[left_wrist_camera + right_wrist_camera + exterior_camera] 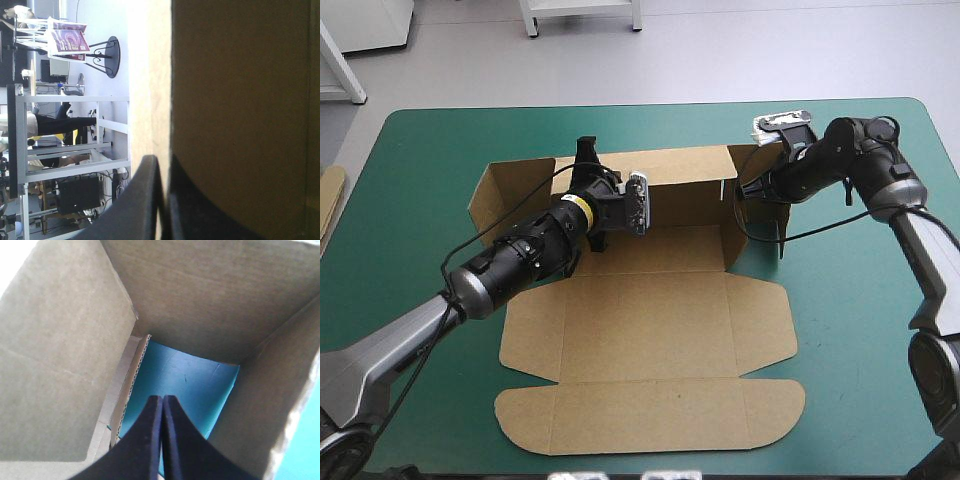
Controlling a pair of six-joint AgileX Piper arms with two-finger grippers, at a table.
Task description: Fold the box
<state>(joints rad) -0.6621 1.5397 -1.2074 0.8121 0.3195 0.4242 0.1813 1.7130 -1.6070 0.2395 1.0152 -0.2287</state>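
High view: the box (650, 340) lies mid-worktop (865, 400), long raised wall along the far side, left gripper (586, 150) at mid-wall, right gripper (752, 188) at its right end; left wrist view: fingers (135, 200) pinch the wall's rim; right wrist view: fingers (145, 440) pressed together, empty, inside the end pocket.

The brown box (650, 340) sits centred on the table (420, 220), far walls apparently upright, near flaps flat.

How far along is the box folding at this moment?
Done: the far wall of the box stands raised. In hand: the left gripper pinches that wall; the right gripper, shut, sits at its right end. Left: the near panels lie flat.
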